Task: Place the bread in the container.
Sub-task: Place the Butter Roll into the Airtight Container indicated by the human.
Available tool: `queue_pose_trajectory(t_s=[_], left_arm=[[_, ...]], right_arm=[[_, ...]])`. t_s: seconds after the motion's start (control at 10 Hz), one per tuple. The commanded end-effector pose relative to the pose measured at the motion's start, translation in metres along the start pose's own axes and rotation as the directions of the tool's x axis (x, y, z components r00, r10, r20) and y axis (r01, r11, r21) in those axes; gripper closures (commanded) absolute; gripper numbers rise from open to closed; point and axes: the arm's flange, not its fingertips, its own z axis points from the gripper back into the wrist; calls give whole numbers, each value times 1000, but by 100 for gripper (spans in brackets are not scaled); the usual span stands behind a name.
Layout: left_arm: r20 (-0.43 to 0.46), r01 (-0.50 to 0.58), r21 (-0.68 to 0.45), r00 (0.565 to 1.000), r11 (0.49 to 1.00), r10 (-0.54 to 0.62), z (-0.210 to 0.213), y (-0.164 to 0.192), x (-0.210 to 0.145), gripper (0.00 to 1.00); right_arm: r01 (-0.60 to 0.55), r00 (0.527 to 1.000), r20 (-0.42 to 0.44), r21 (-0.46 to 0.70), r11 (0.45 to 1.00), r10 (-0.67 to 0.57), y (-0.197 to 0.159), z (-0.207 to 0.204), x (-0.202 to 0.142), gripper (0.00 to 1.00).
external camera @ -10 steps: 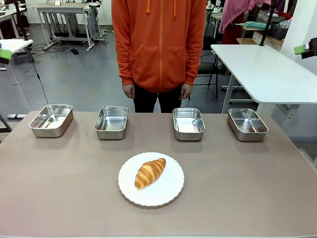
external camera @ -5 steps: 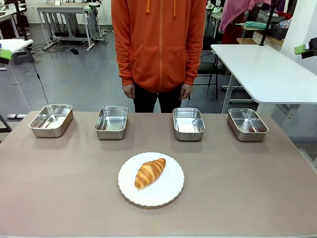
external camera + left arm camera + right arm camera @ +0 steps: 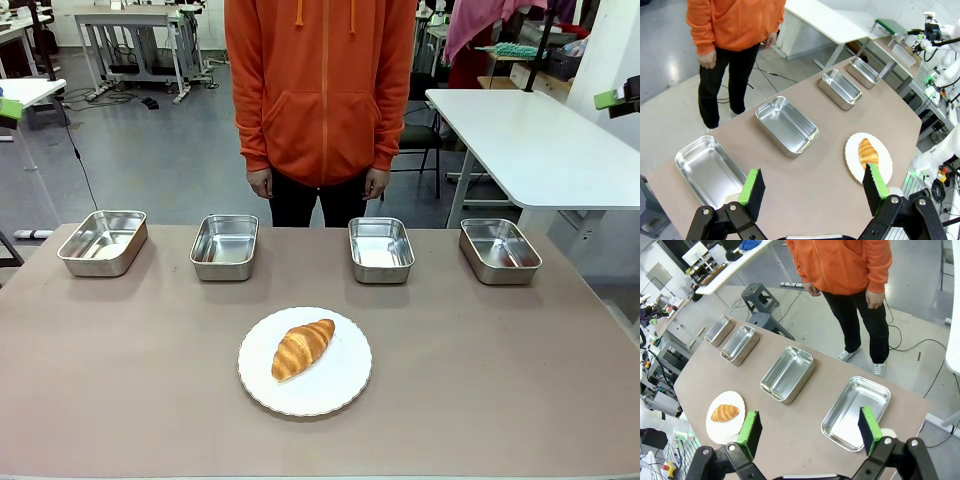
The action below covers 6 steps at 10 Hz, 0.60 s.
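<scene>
Not started: bread (image 3: 303, 348) lies on plate (image 3: 340, 385), pans (image 3: 222, 272) at 12 o'clock empty; left gripper (image 3: 812, 175), right gripper (image 3: 809, 415) wide open

Golden-brown striped bread (image 3: 302, 348), white plate (image 3: 345, 392), orange hoodie (image 3: 320, 80).

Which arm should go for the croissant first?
Left, marginally. The left gripper and right gripper both hang open above the table, but the croissant sits on the plate slightly toward the robot's left.
</scene>
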Motion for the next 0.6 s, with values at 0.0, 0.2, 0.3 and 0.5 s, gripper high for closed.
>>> queue_pose_trajectory(t_s=[0.0, 0.2, 0.3, 0.5], left_arm=[[18, 2, -1, 1000, 1000, -2, 2, 0, 1, 0], [18, 2, -1, 1000, 1000, -2, 2, 0, 1, 0], [18, 2, -1, 1000, 1000, -2, 2, 0, 1, 0], [18, 2, -1, 1000, 1000, -2, 2, 0, 1, 0]], right_arm=[[-5, 1000, 6, 0, 1000, 5, 3, 0, 2, 0], [-5, 1000, 6, 0, 1000, 5, 3, 0, 2, 0], [-5, 1000, 6, 0, 1000, 5, 3, 0, 2, 0], [-5, 1000, 6, 0, 1000, 5, 3, 0, 2, 0]])
